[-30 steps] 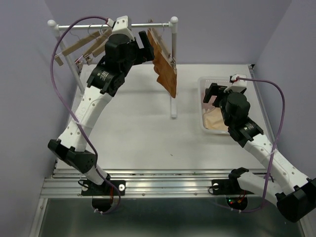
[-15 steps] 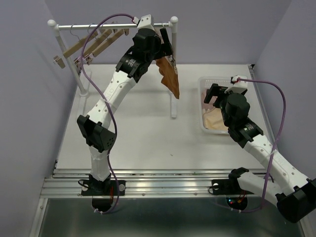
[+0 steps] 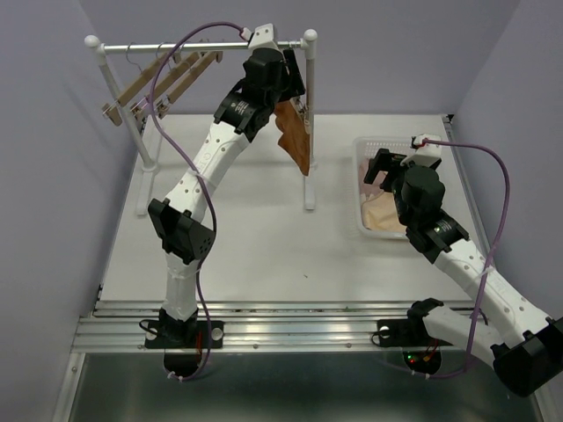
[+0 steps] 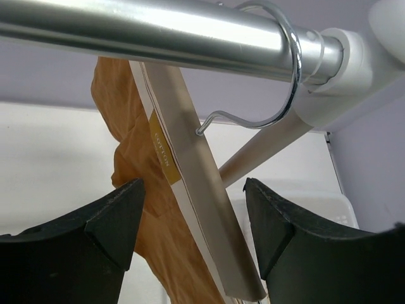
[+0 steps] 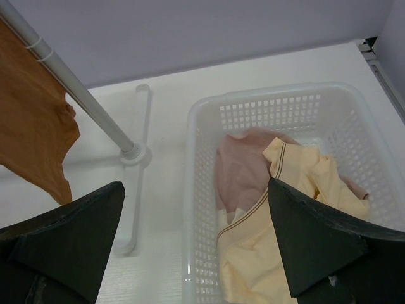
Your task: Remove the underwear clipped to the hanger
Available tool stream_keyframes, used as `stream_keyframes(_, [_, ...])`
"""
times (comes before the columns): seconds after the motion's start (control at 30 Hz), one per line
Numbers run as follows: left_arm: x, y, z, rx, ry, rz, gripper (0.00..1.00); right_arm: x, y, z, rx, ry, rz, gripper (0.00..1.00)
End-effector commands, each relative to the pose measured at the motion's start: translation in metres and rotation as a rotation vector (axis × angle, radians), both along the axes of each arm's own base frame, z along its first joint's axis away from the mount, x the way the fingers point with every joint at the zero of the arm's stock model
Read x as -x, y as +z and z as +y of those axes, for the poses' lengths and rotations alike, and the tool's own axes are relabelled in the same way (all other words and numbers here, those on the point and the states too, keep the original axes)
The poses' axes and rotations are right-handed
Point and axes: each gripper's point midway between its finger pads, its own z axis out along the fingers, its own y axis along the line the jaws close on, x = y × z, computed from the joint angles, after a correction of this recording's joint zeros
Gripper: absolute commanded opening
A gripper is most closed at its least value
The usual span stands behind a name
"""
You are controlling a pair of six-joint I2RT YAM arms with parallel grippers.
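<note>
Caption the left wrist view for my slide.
Left tool, open, straddles the pale wooden hanger holding orange-brown cloth underwear on the metal rail.

Brightly, evenly lit from overhead. Glaring white along the chrome rail (image 4: 158, 28). Only faintly shadowed on the white worktop (image 3: 264, 237). Dark and soft-focused at the fingers (image 4: 107, 221) of the left claw (image 4: 193, 187); sharp elsewhere.

The orange-brown soft cloth underwear (image 4: 166, 256) hangs limp and creased from a pale wooden hanger (image 4: 201, 235). Cloth and hanger pass between the spread fingers of the left end effector (image 4: 194, 193). The pale pink cloth underwear (image 5: 243, 170) and the cream-beige cloth underwear (image 5: 269, 256), edged with thin brown stripes, lie crumpled in a white plastic basket (image 5: 266, 95) directly below the wide-open right end effector (image 5: 195, 190), the cream piece partly over the pink.
</note>
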Motion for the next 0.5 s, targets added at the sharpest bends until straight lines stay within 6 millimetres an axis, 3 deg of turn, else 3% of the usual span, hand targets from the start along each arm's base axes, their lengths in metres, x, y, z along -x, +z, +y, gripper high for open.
stream_keyframes(0.0, [0.0,0.023,0.002,-0.012,0.002,-0.06,0.75,-0.001,0.005,-0.002,-0.007,-0.018,-0.022,1.0])
stream_keyframes(0.07, [-0.003,0.019,0.002,-0.025,0.003,-0.056,0.75,-0.001,0.004,-0.002,-0.006,-0.015,-0.019,1.0])
stream_keyframes(0.23, [-0.005,0.011,0.004,-0.047,0.018,-0.038,0.53,-0.001,0.005,0.0,-0.013,-0.006,-0.021,1.0])
stream_keyframes(0.47, [-0.001,0.022,0.012,-0.049,0.042,-0.059,0.24,0.0,0.006,0.003,-0.022,0.01,-0.025,1.0])
